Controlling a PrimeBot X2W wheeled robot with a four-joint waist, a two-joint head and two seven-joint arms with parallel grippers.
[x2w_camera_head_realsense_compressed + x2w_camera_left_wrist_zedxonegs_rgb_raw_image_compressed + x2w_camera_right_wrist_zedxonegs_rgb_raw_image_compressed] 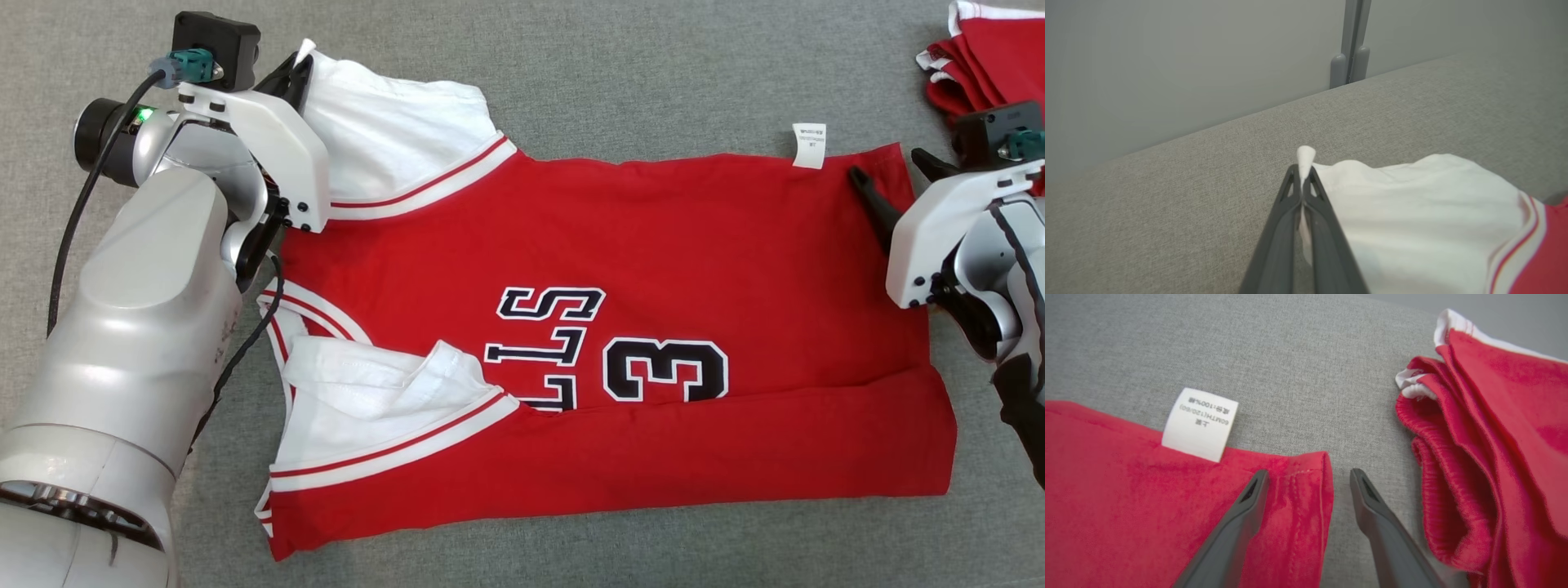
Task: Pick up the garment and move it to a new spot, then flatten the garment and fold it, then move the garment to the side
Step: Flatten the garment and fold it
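On the grey counter the red jersey lies flat, long axis left-right between both arms. Left fingers are clamped on the tip of the far white sleeve; right fingers stand wide, holding nothing, straddling the far hem corner, one finger over red cloth, one over bare counter. Likely next: right pinches that corner.

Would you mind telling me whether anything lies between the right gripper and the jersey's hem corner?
Nothing visible does. The right gripper, jaws open, straddles the hem corner of the jersey: one side over red cloth, the other over the gray surface. The other red garment lies to one side, apart.
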